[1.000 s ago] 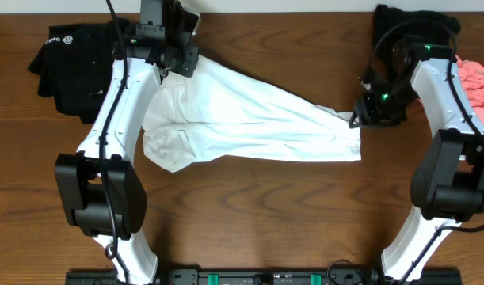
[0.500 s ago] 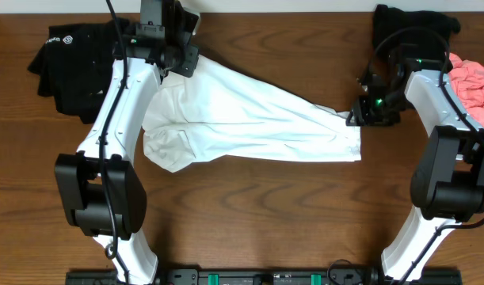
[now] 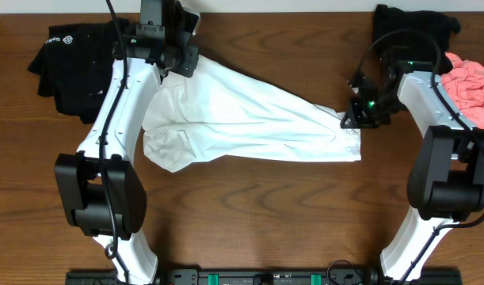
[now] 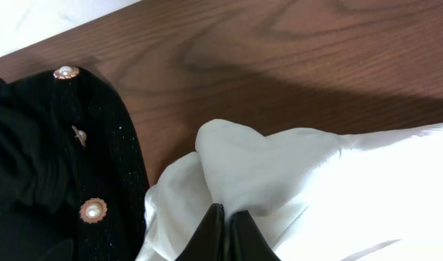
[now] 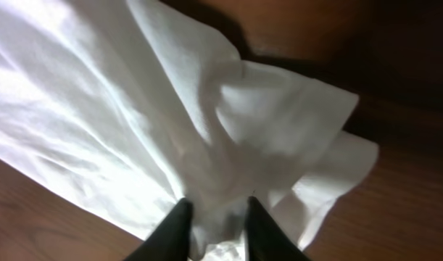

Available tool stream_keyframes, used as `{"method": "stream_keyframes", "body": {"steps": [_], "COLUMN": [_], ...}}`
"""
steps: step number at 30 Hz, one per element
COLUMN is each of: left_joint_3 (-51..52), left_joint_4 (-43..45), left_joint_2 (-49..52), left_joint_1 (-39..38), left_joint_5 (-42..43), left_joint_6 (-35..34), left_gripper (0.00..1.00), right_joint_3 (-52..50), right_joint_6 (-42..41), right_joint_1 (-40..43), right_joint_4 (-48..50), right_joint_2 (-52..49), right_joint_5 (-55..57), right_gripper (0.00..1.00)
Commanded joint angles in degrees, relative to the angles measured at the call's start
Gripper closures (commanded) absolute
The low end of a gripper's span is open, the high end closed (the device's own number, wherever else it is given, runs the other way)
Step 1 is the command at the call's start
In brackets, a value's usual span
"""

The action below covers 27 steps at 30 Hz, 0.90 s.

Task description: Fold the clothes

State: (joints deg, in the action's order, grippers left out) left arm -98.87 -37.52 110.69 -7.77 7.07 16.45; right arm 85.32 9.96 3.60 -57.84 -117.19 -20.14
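Lying stretched across the counter [image 3: 249,214], the white T-shirt [image 3: 249,119] is held only at its left end. Your left tool [image 4: 222,228], pressed together, pinches its far-left corner. Your right tool [image 5: 217,221] is closing on bunched cloth at its right edge. Gold-buttoned black garment [image 4: 54,167] just left of the shirt; pink piece [image 3: 471,83] to its right.

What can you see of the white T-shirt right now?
The white T-shirt looks like thin, soft, creased cloth, no print showing. It lies bunched and stretched across the wooden table, from far left to the right. The left gripper is shut on a fold at its far-left end, beside a black buttoned garment. The right gripper straddles a gathered fold at its right end; whether it clamps is unclear.
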Motion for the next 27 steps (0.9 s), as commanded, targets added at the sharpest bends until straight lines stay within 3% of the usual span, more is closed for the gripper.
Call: {"method": "stream_keyframes", "body": {"steps": [1,5,10,19,27], "left_joint_3": [-0.74,-0.74,-0.74,-0.76,-0.76], "left_joint_4": [-0.31,-0.61,-0.15,0.63,0.24], "left_joint_2": [-0.44,-0.44,-0.44,-0.98,-2.40], "left_joint_1": [-0.02,-0.02,0.00,0.00,-0.02], "left_joint_5": [-0.70,-0.70,-0.72,-0.72,-0.72], "left_joint_6": [-0.66,-0.66,-0.66,-0.94,-0.94], "left_gripper": [0.94,0.94,0.94,0.94,0.94], "right_joint_3": [-0.59,-0.59,2.54,22.99,26.53], "right_joint_6": [0.42,0.42,1.38,4.52,7.98], "right_joint_1": [-0.35,-0.35,0.31,3.32,5.18], "right_joint_4": [0.07,0.85,3.76,-0.46,-8.61], "right_joint_2": [-0.15,-0.15,-0.13,-0.13,-0.13], "right_joint_5": [-1.11,-1.07,-1.09,-0.68,-1.07], "right_gripper": [0.89,0.99,0.99,0.99,0.99]}}
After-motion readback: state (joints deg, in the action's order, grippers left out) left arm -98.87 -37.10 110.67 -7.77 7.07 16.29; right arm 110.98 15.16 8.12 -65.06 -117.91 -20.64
